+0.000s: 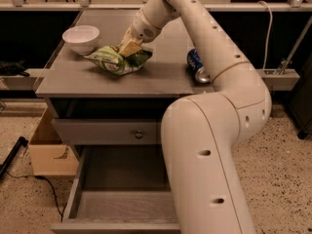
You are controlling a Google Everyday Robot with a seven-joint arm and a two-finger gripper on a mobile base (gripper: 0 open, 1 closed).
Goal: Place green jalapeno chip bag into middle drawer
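Note:
The green jalapeno chip bag lies crumpled on the grey cabinet top, just right of a white bowl. My gripper comes down from the upper right and is shut on the bag's upper right part, which is bunched up under it. The middle drawer stands pulled open at the bottom of the cabinet, a grey box with a wood-grain floor and nothing in it. My arm's large lower links hide the drawer's right side.
A white bowl stands at the cabinet top's left. A blue soda can lies on its side near the right edge. A shut drawer front with a round knob sits above the open drawer. A cardboard box stands on the floor at left.

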